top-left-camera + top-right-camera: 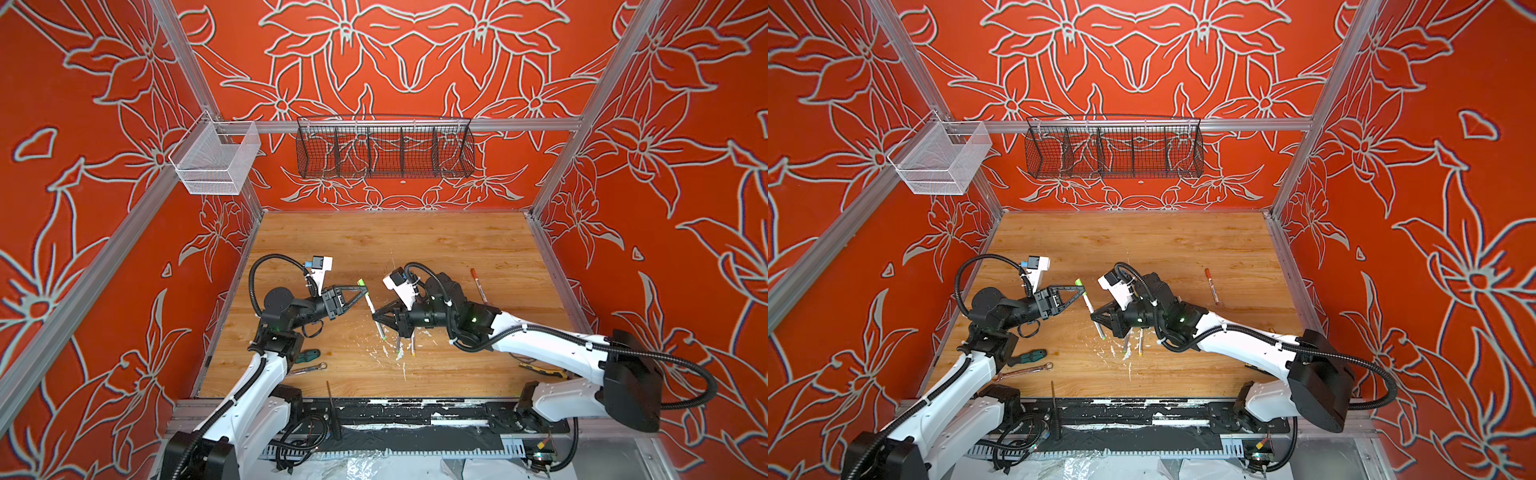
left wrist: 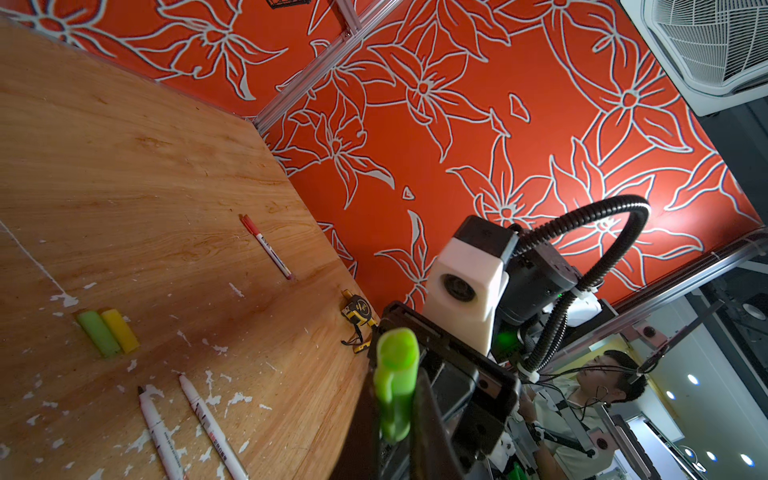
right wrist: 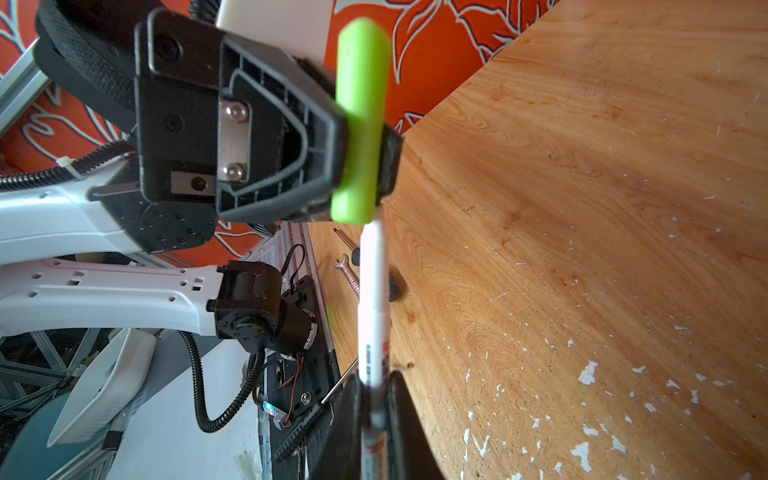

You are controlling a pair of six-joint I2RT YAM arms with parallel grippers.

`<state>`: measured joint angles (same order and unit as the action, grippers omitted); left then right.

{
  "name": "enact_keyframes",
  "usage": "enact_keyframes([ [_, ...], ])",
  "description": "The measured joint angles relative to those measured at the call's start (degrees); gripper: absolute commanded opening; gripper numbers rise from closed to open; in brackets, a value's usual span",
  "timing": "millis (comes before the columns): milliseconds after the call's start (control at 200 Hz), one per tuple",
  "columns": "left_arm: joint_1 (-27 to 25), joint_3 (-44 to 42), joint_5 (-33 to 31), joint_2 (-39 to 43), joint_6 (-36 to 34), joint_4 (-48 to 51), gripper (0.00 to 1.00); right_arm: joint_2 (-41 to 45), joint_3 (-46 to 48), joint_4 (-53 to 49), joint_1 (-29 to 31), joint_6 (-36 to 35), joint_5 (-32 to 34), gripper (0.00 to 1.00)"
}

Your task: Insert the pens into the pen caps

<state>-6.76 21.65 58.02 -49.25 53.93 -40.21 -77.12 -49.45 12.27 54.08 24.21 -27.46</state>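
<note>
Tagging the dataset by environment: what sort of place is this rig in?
Probably a robot cell in a lab, not a home: an aluminium frame around floral-printed wall panels, a scuffed wooden tabletop, and a person beside the rig in the left wrist view.

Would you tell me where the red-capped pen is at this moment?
In both top views the red-capped pen lies flat on the table, right of centre, just beyond the right arm.

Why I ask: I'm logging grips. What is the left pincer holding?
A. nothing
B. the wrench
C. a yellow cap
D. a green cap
D: the left pincer is shut on a green cap. The right wrist view shows the cap clamped crosswise between the pincer's tips, with a pen meeting the cap's lower end.
</note>
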Motion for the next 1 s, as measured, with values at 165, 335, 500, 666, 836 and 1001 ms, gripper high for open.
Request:
enact_keyframes([
  [165, 0.85, 0.02, -0.26, 0.96, -0.39, 0.76, 0.00, -0.24, -0.02, 0.00, 0.00, 0.00, -0.07, 0.05],
  [335, 2.10, 0.02, -0.44, 1.77, -0.37, 0.76, 0.00, -0.98, -0.37, -0.04, 0.00, -0.02, -0.48, 0.05],
  [500, 2.64, 0.02, -0.50, 1.75, -0.35, 0.72, 0.00, -1.42, -0.55, -0.17, 0.00, -0.09, -1.09, 0.05],
  [666, 2.71, 0.02, -0.50, 1.51, -0.28, 0.68, 0.00, -1.42, -1.22, -0.66, 0.00, -0.26, -1.14, 0.05],
  [836, 2.71, 0.02, -0.48, 1.46, -0.09, 0.68, 0.00, -1.42, -1.60, -0.70, 0.00, -0.46, -1.09, 0.05],
  [1001, 2.71, 0.02, -0.46, 1.46, -0.02, 0.68, 0.00, -1.42, -1.60, -0.74, 0.00, -0.85, -1.09, 0.05],
])
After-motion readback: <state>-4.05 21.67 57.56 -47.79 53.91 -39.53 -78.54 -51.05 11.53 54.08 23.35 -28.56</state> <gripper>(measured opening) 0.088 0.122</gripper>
